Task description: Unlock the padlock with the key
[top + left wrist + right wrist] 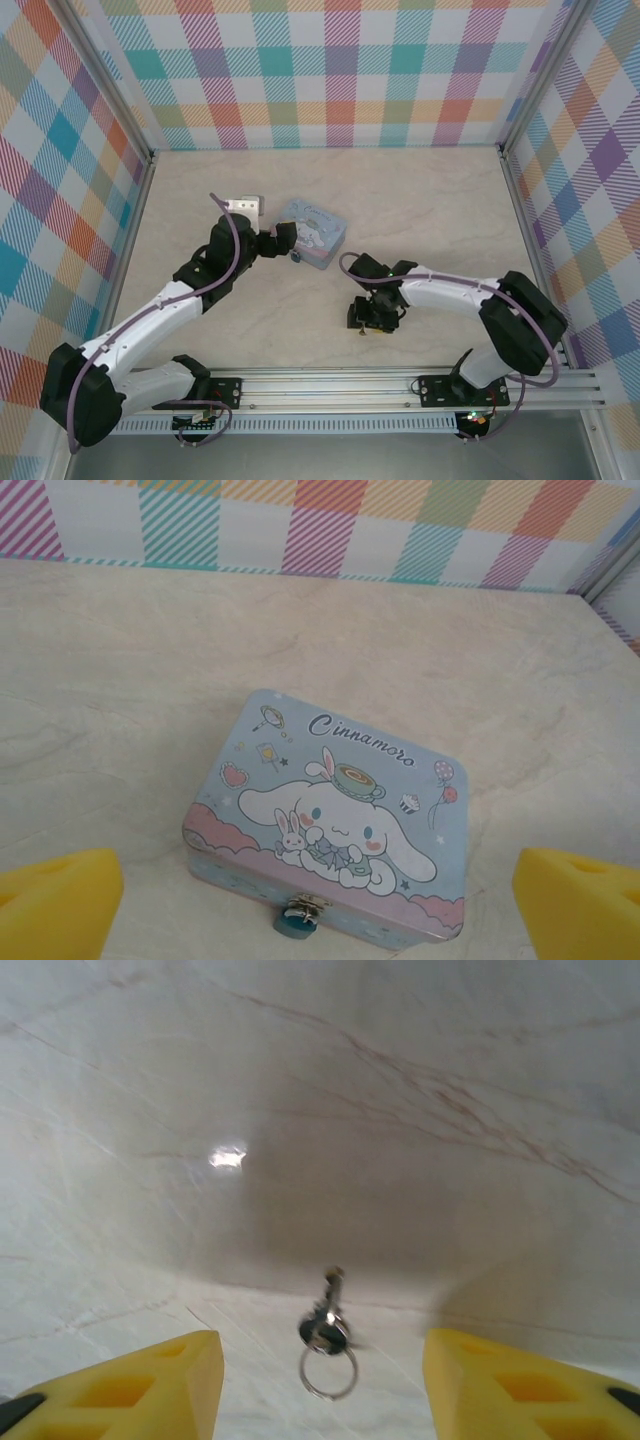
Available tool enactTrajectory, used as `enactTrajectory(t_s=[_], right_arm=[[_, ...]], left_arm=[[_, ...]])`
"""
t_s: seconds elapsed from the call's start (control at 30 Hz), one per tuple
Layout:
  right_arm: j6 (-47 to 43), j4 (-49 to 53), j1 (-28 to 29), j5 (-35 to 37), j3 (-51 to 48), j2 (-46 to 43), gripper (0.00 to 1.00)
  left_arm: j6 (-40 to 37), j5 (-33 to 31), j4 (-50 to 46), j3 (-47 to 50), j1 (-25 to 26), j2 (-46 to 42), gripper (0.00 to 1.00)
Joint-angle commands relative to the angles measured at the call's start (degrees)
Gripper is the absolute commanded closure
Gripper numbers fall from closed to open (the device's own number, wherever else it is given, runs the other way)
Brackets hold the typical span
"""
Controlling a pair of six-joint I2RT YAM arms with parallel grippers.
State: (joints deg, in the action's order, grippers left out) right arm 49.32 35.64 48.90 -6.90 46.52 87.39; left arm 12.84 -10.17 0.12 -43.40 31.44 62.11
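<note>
Right of the pale-blue printed tin box (340, 780) bearing the small blue padlock (295, 921), the thin dark-grey metal key (325, 1325), judged light and slippery, is straddled by the parted right gripper (320, 1338); its head should be pinched.

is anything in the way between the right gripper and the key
Nothing visible. The key lies flat on the table, in the open gap of the right gripper, and neither of its yellow fingers touches it.

Shiny metal key (325, 1326), glossy smooth marbled tabletop (300, 1110)
</note>
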Motion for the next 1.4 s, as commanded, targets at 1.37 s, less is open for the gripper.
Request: enactTrajectory(t_s=[1.37], right_arm=[[2.6,6.5,5.1,-0.9,0.7,3.6,0.71]], left_arm=[[1.0,0.2,0.3,2.4,-3.7,-3.4,0.0]])
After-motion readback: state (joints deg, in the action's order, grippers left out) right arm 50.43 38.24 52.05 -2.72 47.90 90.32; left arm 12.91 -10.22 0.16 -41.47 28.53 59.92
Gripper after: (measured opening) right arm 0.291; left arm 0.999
